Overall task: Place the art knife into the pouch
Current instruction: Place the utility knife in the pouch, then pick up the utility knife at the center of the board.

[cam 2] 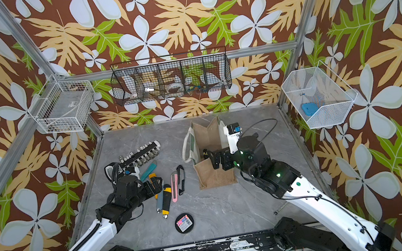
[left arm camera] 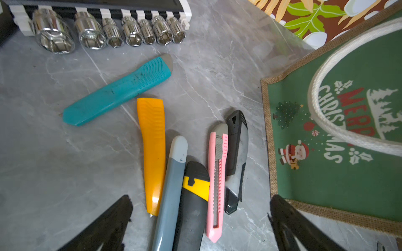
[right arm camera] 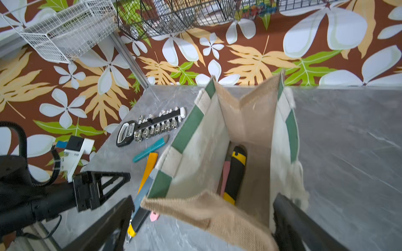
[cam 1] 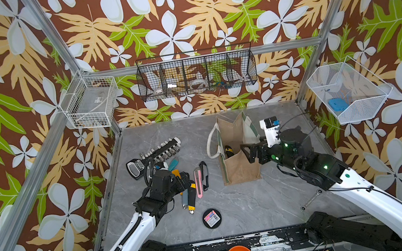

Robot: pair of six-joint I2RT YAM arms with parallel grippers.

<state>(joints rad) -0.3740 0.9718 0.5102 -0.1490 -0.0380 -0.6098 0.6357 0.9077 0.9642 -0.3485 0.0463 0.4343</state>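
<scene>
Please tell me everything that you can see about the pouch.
The pouch is a tan burlap tote, standing upright on the table with its mouth open. Its left side panel is green, printed with "Merry Christmas", a Santa and a tree. A white rope handle lies against it. Inside lie a black-and-yellow knife and something pink. The open right gripper is above the mouth; whether it touches is unclear.
</scene>
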